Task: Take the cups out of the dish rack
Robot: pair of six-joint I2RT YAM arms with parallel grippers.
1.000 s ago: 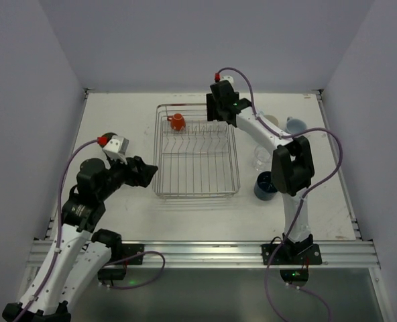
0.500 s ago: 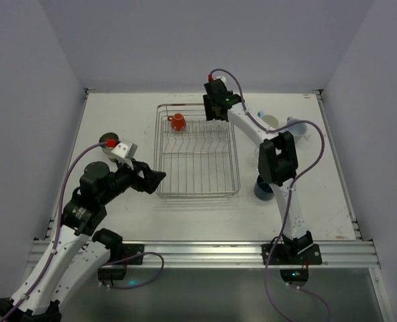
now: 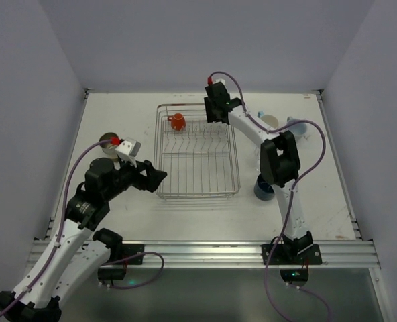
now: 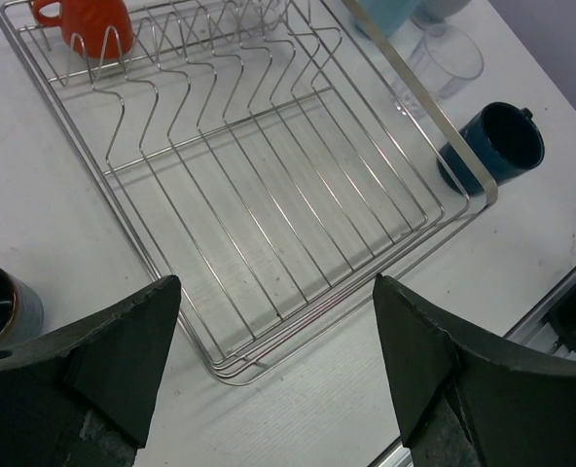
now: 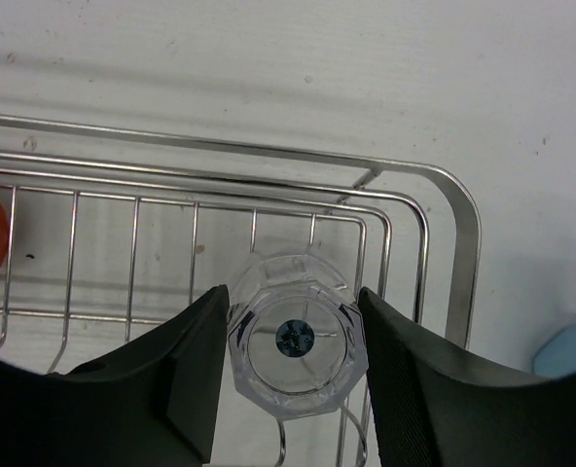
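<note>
The silver wire dish rack sits mid-table. An orange mug stands in its far left corner and also shows in the left wrist view. My right gripper is at the rack's far right corner. In the right wrist view, the right gripper has its fingers against both sides of an upturned clear glass. My left gripper is open and empty above the rack's near left corner.
Cups stand on the table outside the rack. A dark blue mug is on the right, also in the left wrist view. A clear glass, a light blue mug and another with a cream inside are far right. A dark cup is left.
My left gripper has moved right, to the rack's near left corner. My right gripper has shifted slightly left over the rack's far right corner.
</note>
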